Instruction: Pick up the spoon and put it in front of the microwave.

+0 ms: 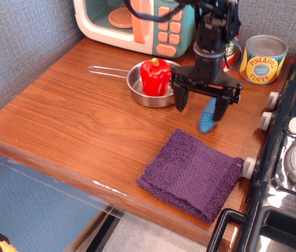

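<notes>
Observation.image, near to far: folded purple terry cloth [192,176]; beyond it the ribbed blue plastic-handled spoon [207,117] lies on the wooden counter [74,115], beside the black gripper [199,105], whose jaws hang spread and empty. Approach step, I judge: centre over the handle, descend, close. Cream-and-teal toy microwave [137,21] stands behind.

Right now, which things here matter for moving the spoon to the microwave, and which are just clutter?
Task things: spoon, microwave, hand.
Clutter: steel pan holding a red pepper, purple cloth, pineapple can, stove.
</notes>
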`<act>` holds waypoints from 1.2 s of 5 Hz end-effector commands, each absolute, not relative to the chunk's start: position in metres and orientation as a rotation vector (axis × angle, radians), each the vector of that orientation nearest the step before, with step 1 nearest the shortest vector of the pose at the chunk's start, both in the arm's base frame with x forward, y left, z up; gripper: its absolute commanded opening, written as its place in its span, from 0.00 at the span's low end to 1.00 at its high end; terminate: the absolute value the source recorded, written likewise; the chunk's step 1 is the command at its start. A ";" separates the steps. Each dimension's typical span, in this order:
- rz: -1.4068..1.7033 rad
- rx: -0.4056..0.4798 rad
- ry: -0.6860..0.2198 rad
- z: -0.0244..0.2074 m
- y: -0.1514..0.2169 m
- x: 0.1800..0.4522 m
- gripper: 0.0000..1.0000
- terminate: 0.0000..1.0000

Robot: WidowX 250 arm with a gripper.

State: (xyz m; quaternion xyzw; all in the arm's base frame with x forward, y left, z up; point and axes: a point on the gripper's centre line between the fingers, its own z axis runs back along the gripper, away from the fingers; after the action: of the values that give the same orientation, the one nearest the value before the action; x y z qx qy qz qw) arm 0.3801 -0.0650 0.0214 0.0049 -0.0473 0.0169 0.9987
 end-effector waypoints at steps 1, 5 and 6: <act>0.087 -0.012 -0.127 0.013 -0.058 0.393 1.00 0.00; 0.070 -0.032 -0.114 0.010 -0.068 0.390 0.00 0.00; -0.005 -0.072 -0.179 0.039 -0.086 0.391 0.00 0.00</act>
State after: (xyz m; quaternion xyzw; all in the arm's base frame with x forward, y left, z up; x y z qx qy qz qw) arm 0.3851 -0.0858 0.0131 -0.0315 -0.0586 0.0031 0.9978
